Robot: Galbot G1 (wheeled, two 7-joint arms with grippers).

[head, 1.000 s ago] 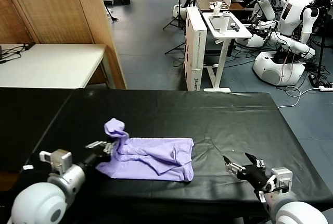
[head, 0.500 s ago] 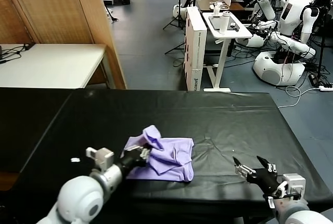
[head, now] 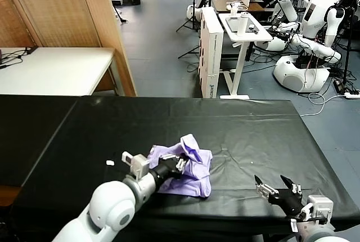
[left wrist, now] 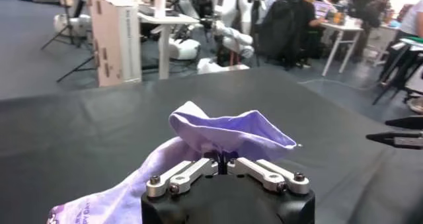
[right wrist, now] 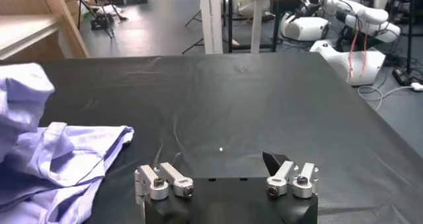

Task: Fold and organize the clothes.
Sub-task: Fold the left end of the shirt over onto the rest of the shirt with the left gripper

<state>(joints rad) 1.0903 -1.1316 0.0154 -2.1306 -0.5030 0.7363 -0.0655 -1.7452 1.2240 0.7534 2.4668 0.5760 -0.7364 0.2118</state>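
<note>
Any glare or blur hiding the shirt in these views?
Head view: soft sheen on the black table, shirt sharp. Left wrist view: shirt crisp in the shut left gripper, background people blurry. Right wrist view: shirt evenly lit, no glare.

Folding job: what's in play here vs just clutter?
In play: lavender T-shirt; left gripper shut on it; right gripper open, waiting; black table.
Clutter: small white scrap; white side table; parked robots.
</note>
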